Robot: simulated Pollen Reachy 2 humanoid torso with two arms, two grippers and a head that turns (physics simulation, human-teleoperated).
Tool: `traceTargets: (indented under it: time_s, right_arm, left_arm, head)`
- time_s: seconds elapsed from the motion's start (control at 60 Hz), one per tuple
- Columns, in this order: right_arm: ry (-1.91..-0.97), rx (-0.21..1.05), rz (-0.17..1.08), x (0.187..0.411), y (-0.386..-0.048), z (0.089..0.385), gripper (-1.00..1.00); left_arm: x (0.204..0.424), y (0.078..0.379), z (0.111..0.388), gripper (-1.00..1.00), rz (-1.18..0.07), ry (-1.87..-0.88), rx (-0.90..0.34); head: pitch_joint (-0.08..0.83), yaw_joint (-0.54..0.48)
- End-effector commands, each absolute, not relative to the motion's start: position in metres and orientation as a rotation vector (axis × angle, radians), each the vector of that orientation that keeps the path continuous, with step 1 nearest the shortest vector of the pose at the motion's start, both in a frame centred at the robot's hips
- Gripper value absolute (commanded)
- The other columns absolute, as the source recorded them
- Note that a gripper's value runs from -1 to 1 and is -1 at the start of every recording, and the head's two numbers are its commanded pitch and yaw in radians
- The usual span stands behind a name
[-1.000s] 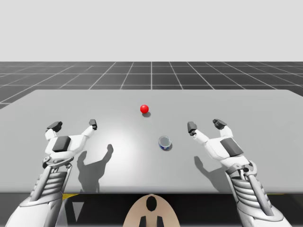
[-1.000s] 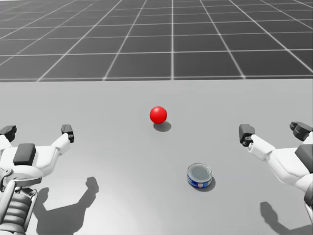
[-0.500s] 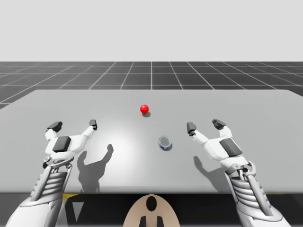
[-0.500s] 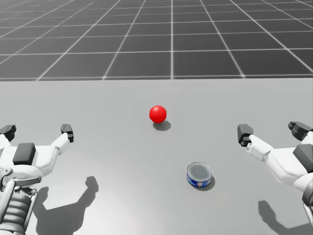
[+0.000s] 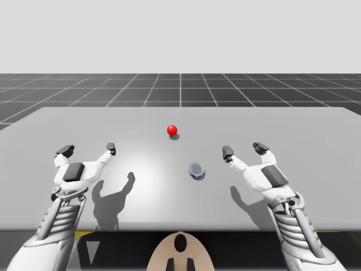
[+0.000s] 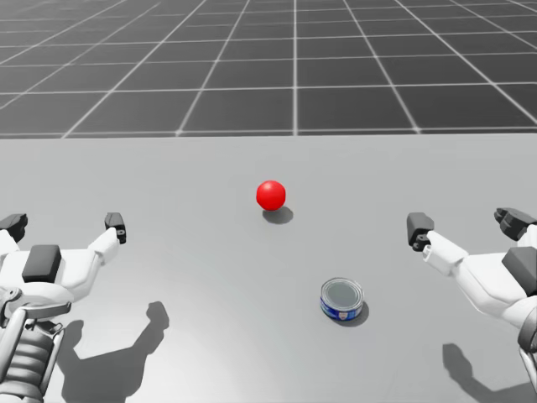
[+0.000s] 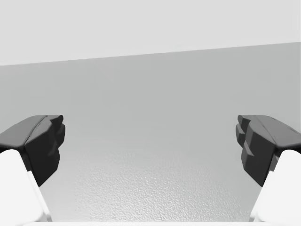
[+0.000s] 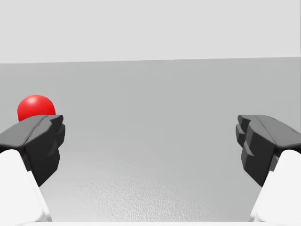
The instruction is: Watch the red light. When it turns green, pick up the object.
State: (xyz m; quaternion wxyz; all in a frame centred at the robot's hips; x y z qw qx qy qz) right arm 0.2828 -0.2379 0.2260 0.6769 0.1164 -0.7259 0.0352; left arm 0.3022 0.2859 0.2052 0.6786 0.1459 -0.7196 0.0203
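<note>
Status: the light (image 5: pixel 172 130) is red, so no go. It sits on the table (image 5: pixel 316 130) toward the far side, roughly on my centre line. Step in hand, as I read it: wait and watch, no reach yet.

Target is the short blue can (image 6: pixel 341 300). It stands upright on the table, silvery lid up, so its axis is vertical and the fingers would close on the round wall. It's on my side of the light, a bit to my right of it, and apart from it.

My left gripper (image 5: pixel 88 149) has its fingers spread wide with nothing between them, and hovers over bare table well off to the left. My right gripper (image 5: pixel 244 150) is the same, wide and empty. Its wrist view has bare table ahead between the fingers and the light off past one finger.

Key geometry: the can lies between the two grippers but clearly closer to the right one. From the right gripper it's inboard, back toward my torso, and lower, since the shadows put the gripper above the surface.

My call: right arm takes it. It would need to pull back, swing inward, then drop around the can. The can is round, so approach angle matters little. The wall is low, so the fingers must go nearly to the table.
</note>
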Motion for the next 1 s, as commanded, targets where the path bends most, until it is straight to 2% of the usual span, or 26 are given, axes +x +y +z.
traceTargets:
  time_s: [0.017,1.0]
  right_arm:
    - [-1.631,0.267,0.073,0.2825,-0.2364,0.2254,-1.0]
    - [-1.633,0.259,0.075,0.2825,-0.2364,0.2249,-1.0]
  left_arm:
    - [0.3025,0.2859,0.205,-1.0,0.043,-1.615,0.331]
    - [0.3024,0.2854,0.2048,-1.0,0.035,-1.612,0.341]
  head:
    - [0.469,0.07]
    - [0.471,0.07]
